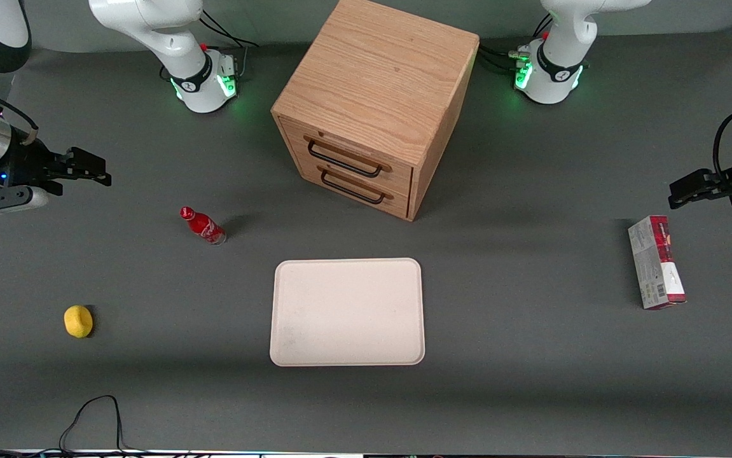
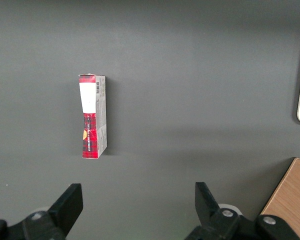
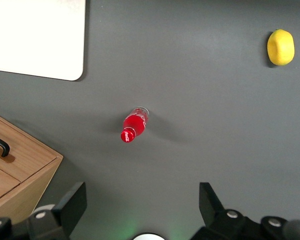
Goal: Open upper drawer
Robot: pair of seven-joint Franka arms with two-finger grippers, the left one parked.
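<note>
The light oak cabinet (image 1: pixel 375 105) stands at the back middle of the table, its front turned toward the working arm's end and the front camera. Its upper drawer (image 1: pixel 346 154) is shut, a thin black wire handle (image 1: pixel 343 161) across its front; the lower drawer (image 1: pixel 354 184) beneath it is shut too. A corner of the cabinet (image 3: pixel 20 170) and one handle end (image 3: pixel 0 145) show in the right wrist view. My gripper (image 1: pixel 89 170) hovers open and empty above the table at the working arm's end, well away from the cabinet. Its fingers (image 3: pixel 75 202) stand wide apart over bare table.
A red bottle (image 1: pixel 203 225) stands between my gripper and the cabinet. A white tray (image 1: pixel 347 312) lies nearer the front camera than the cabinet. A yellow lemon-like object (image 1: pixel 78 320) sits toward the working arm's end. A red-and-white box (image 1: pixel 656 261) lies toward the parked arm's end.
</note>
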